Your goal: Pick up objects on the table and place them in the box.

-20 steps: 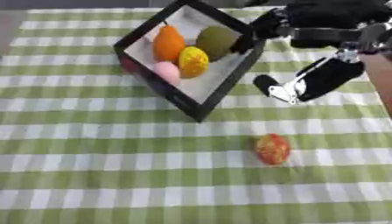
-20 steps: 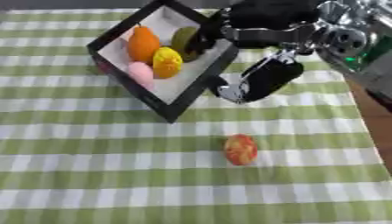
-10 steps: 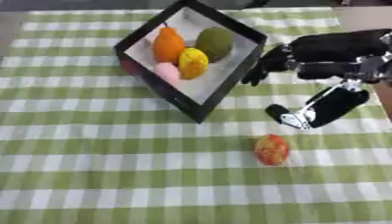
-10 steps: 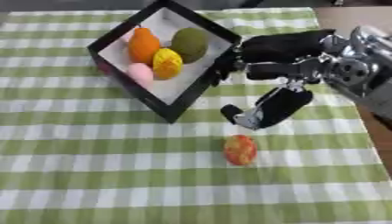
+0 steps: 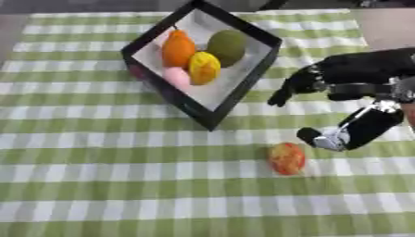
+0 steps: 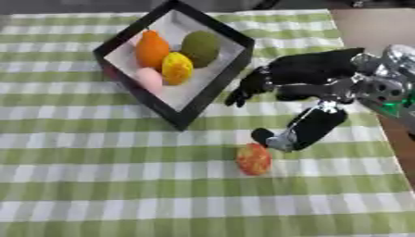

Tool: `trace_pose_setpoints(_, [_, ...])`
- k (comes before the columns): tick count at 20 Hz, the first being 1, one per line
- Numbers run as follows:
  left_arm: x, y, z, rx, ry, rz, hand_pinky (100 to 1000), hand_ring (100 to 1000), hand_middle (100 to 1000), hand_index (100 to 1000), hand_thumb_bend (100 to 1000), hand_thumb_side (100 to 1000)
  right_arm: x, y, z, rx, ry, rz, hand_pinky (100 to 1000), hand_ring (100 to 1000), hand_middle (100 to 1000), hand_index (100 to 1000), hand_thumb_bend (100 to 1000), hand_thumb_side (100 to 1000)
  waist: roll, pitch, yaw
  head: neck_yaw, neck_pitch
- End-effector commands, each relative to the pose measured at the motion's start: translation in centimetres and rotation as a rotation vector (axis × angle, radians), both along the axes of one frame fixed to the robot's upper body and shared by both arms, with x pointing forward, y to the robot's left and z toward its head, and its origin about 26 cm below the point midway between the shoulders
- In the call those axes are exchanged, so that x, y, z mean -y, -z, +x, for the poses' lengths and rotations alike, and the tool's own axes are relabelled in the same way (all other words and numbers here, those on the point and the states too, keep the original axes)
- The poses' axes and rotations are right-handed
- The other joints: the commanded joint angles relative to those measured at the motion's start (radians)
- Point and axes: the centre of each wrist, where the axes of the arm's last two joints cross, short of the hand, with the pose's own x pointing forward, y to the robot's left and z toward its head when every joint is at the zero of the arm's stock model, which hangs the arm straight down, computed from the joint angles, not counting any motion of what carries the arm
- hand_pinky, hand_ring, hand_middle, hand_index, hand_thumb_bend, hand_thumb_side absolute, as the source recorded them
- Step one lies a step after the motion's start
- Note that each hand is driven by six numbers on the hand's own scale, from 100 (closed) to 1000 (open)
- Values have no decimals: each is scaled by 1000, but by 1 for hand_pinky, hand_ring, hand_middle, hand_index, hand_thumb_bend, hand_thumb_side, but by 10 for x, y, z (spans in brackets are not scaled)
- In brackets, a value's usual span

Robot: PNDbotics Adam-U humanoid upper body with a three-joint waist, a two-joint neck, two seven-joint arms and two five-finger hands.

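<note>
A red and yellow fruit (image 5: 287, 158) lies on the green checked cloth, right of centre. My right hand (image 5: 348, 74) hovers just above and to its right, open, fingers stretched leftward and thumb (image 5: 356, 130) hanging down beside the fruit without touching it. The black box (image 5: 207, 119) with a white inside stands tilted at the upper centre. It holds an orange fruit (image 5: 178, 47), a green one (image 5: 227, 45), a yellow one (image 5: 204, 67) and a pink one (image 5: 175, 77). My left hand shows in no view.
The checked cloth (image 5: 97, 185) covers the table. Its right edge gives way to bare brown tabletop (image 6: 401, 134) at the far right.
My right hand has come down and toward me from over the box's right corner to just right of the red and yellow fruit. The fruit and box have not moved.
</note>
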Motion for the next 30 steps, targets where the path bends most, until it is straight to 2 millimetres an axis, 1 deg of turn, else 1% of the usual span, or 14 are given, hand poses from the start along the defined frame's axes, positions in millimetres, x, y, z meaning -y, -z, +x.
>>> trace_pose_setpoints(1, [-4, -9, -1, 23, -8, 29, 782, 681, 629, 771, 293, 419, 10, -7, 2, 27, -5, -24, 877, 808, 746, 896, 155, 375, -4, -30, -1, 2, 5])
trace_pose_setpoints(3, [-4, -9, -1, 22, -7, 27, 782, 681, 629, 771, 293, 420, 13, -3, 4, 20, -12, -35, 878, 805, 739, 889, 171, 375, -3, -29, -1, 2, 5])
trace_pose_setpoints(6, [-3, -9, -1, 23, -5, 25, 782, 681, 630, 771, 293, 420, 15, 3, 7, 9, -17, -55, 882, 799, 722, 884, 238, 387, -3, -29, 0, 0, 5])
trace_pose_setpoints(10, [-3, -8, -1, 20, -4, 21, 781, 681, 630, 771, 293, 421, 18, 11, 12, 4, -9, -92, 888, 801, 724, 887, 310, 402, -1, -28, 2, -2, 5])
trace_pose_setpoints(13, [-3, -7, -2, 20, -5, 18, 781, 681, 630, 770, 292, 422, 19, 17, 17, 11, 0, -108, 889, 797, 720, 887, 333, 405, 0, -28, 3, -3, 5])
trace_pose_setpoints(21, [-3, -6, -2, 20, -4, 10, 781, 681, 630, 771, 292, 423, 19, 35, 28, 32, 19, -115, 889, 785, 682, 875, 344, 400, 6, -25, 5, -5, 5])
trace_pose_setpoints(24, [-3, -6, -2, 20, -3, 8, 781, 681, 631, 771, 291, 422, 19, 39, 29, 42, 13, -110, 889, 779, 663, 866, 338, 397, 7, -25, 7, -7, 5])
trace_pose_setpoints(30, [-2, -5, -2, 18, 0, 3, 781, 681, 631, 771, 290, 422, 19, 50, 30, 43, 8, -97, 889, 777, 655, 860, 320, 388, 9, -24, 14, -12, 5])
